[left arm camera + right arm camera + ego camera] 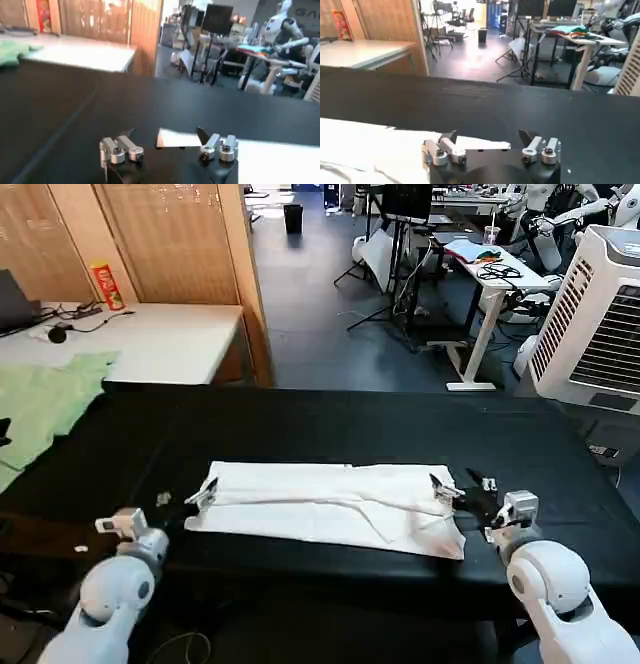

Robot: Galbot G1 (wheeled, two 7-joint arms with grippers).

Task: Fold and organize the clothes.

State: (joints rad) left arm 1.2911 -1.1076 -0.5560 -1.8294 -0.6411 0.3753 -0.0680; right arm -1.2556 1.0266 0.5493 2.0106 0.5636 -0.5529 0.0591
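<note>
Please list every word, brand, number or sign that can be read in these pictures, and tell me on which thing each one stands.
"GA": pale letters on the dark wall in the left wrist view; the rest is cut off at the picture's edge.
Red can on the white table: the label is too blurred to read.
White T-shirt folded on the black table: no lettering shows on it.

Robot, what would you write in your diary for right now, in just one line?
T-shirt: folded into long strip, flat on black table | left gripper: open, at its left end | right gripper: open, at its right end
</note>
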